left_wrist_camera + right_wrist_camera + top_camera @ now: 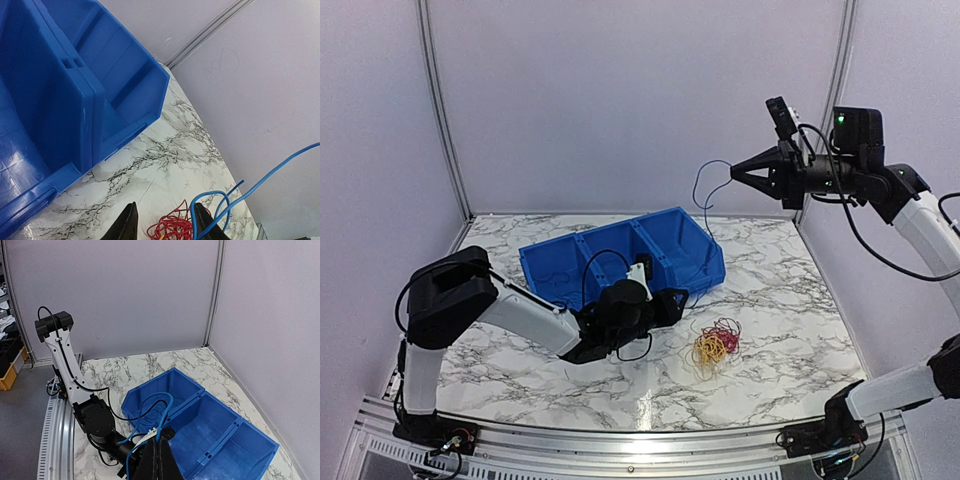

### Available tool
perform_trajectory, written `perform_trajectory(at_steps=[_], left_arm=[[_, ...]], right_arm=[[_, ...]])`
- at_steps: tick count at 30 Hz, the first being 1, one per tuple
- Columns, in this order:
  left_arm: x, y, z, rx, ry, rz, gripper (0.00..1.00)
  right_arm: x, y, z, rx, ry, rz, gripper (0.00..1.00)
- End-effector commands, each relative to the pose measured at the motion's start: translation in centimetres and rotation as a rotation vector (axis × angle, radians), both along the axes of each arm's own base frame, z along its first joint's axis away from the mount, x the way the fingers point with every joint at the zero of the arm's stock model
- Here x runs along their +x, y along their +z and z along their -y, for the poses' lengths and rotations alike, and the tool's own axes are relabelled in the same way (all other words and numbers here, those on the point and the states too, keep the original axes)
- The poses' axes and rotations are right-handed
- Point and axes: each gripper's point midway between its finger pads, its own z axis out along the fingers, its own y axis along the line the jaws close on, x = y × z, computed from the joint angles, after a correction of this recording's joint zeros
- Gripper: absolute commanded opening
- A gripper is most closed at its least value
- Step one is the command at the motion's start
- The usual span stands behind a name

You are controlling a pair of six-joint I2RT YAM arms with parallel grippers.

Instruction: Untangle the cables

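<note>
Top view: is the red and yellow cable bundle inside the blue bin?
No, the red and yellow cable bundle lies on the marble tabletop in front of the blue bin, outside all its compartments.

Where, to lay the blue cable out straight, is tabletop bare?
Bare marble between the blue bin and right wall, and along the near edge below the red-yellow tangle. Crowded between bin and tangle, around the left pincer.

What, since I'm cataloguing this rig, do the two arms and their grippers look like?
Both arms have white links joined by black, boxy joint housings: left arm, right arm. Thin black cables loop along them. A green light glows near the right arm's wrist. The left gripper and right gripper are black, each with two tapering fingers.
</note>
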Motion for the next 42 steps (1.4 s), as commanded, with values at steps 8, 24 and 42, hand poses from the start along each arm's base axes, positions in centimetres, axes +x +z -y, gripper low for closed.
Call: perform_trajectory(at_steps=[8, 24, 42], left_arm=[[2.3, -1.7, -0.1, 0.094, 0.123, -0.028, 0.35], [1.7, -4.9, -0.8, 0.115, 0.082, -0.129, 0.34], [-4.8, 0.1, -8.5, 0.205, -0.034, 0.068, 0.14]], right_arm=[[-5.0, 6.0, 0.5, 0.102, 0.167, 0.046, 0.0], [-11.3, 19.9, 3.7, 0.224, 0.241, 0.36, 0.0], [-1.1, 7.4, 0.0, 0.176, 0.125, 0.019, 0.0]])
